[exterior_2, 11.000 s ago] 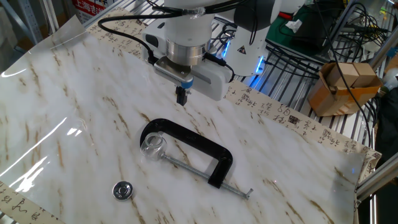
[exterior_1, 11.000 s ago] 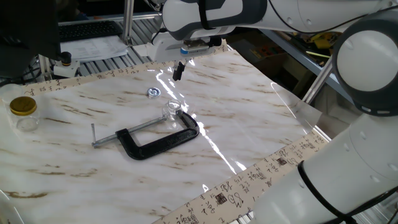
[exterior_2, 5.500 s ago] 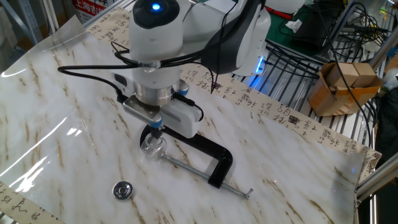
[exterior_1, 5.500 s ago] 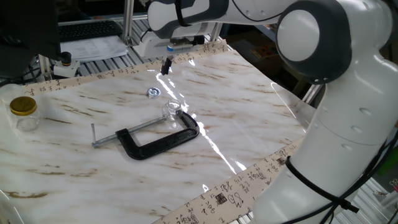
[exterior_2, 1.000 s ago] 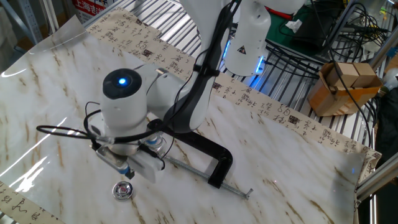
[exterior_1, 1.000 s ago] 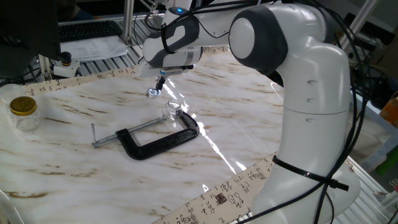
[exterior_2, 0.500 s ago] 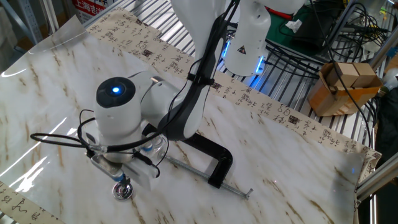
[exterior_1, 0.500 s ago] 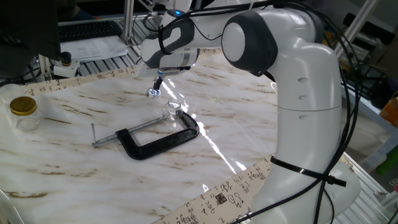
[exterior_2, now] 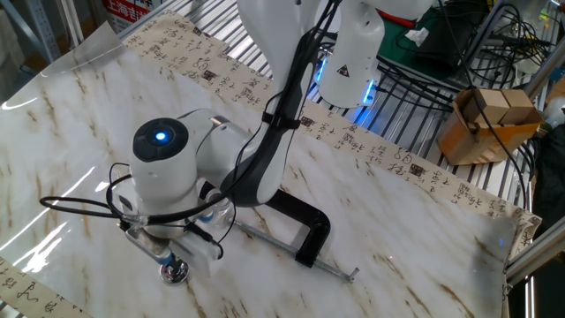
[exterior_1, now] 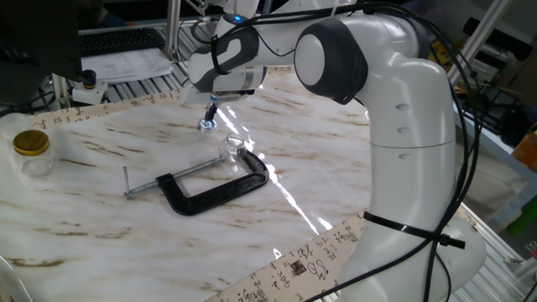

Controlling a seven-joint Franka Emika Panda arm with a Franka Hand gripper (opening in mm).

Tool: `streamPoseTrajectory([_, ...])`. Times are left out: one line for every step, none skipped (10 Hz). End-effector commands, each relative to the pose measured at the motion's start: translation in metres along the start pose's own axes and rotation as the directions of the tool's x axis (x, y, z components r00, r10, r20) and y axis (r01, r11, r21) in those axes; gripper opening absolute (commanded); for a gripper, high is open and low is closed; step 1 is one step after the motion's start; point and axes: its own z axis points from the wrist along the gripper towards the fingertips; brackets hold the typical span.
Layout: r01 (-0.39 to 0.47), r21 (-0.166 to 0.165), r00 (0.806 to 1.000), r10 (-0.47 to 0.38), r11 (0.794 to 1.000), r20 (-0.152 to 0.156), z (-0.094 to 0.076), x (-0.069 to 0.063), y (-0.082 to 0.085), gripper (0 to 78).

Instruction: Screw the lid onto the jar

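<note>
The lid (exterior_1: 206, 125) is a small shiny silvery cap lying flat on the marble table; it also shows in the other fixed view (exterior_2: 174, 272). The jar (exterior_1: 232, 149) is a tiny clear glass jar standing upright at the C-clamp's jaw end, a short way from the lid. In the other fixed view the arm mostly hides it. My gripper (exterior_1: 211, 112) points down just above the lid, its fingers together in one narrow tip and holding nothing. In the other fixed view the gripper (exterior_2: 167, 259) hangs right over the lid.
A black C-clamp (exterior_1: 214, 189) lies beside the jar, its screw rod pointing left; it also shows in the other fixed view (exterior_2: 296, 212). A larger clear jar with a gold lid (exterior_1: 32, 151) stands at the far left edge. A cardboard box (exterior_2: 485, 119) sits off the table.
The gripper has moved from the table's far side over the jar to the lid, and in the last second has stayed nearly still just above it. The lid, jar and clamp have not moved.
</note>
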Motion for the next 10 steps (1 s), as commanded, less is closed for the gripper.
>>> streamPoseTrajectory([-0.007, -0.003, 1.0, 0.007, 1.0, 0.015, 0.006, -0.0002, -0.001, 0.0])
streamPoseTrajectory([-0.007, -0.004, 1.0, 0.007, 1.0, 0.019, 0.0076, 0.0, -0.0012, 0.0])
streamPoseTrajectory([-0.01, -0.004, 1.0, 0.01, 1.0, 0.024, 0.0084, 0.0002, -0.0013, 0.0])
streamPoseTrajectory([-0.014, -0.004, 1.0, 0.014, 1.0, 0.025, 0.0084, 0.0002, -0.0013, 0.0])
streamPoseTrajectory([-0.018, -0.004, 1.0, 0.018, 1.0, 0.025, 0.0084, 0.0002, -0.0013, 0.0])
streamPoseTrajectory([-0.017, -0.004, 1.0, 0.017, 1.0, 0.025, 0.0087, 0.0002, -0.0013, 0.0])
streamPoseTrajectory([-0.017, -0.005, 1.0, 0.017, 1.0, 0.025, 0.0088, 0.0002, -0.0013, 0.0])
streamPoseTrajectory([-0.017, -0.005, 1.0, 0.017, 1.0, 0.025, 0.0088, 0.0002, -0.0013, 0.0])
streamPoseTrajectory([-0.017, -0.005, 1.0, 0.017, 1.0, 0.025, 0.0089, 0.0002, -0.0013, 77.5])
streamPoseTrajectory([-0.017, -0.005, 1.0, 0.017, 1.0, 0.025, 0.0089, 0.0002, -0.0013, 77.5])
